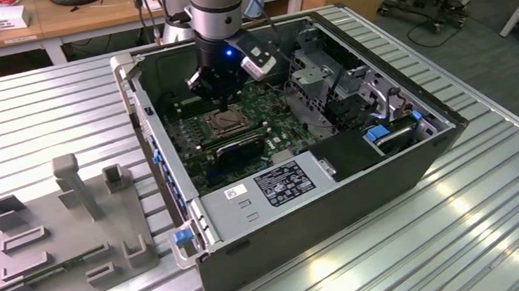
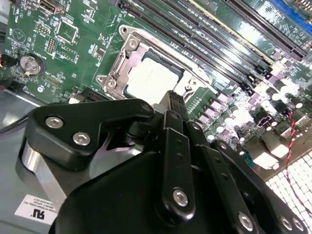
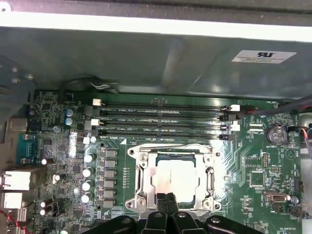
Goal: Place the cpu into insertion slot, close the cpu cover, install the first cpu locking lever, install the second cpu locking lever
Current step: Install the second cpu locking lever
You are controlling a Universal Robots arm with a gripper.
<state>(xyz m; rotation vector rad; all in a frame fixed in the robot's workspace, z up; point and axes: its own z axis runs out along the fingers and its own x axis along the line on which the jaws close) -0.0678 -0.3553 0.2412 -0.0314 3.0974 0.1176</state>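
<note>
Open computer case (image 1: 273, 186) on slatted table (image 1: 40, 108), gripper (image 3: 165, 199) low over socket — fingers pressed together, holding nothing, cpu (image 3: 173, 179) seated in socket, cpu cover (image 3: 141, 176) closed around it, memory slots (image 3: 161, 119) beside.

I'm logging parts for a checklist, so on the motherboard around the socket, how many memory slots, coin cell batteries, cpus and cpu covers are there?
memory slots: 8
coin cell battery: 1
cpu: 1
cpu cover: 1
Total: 11
</note>
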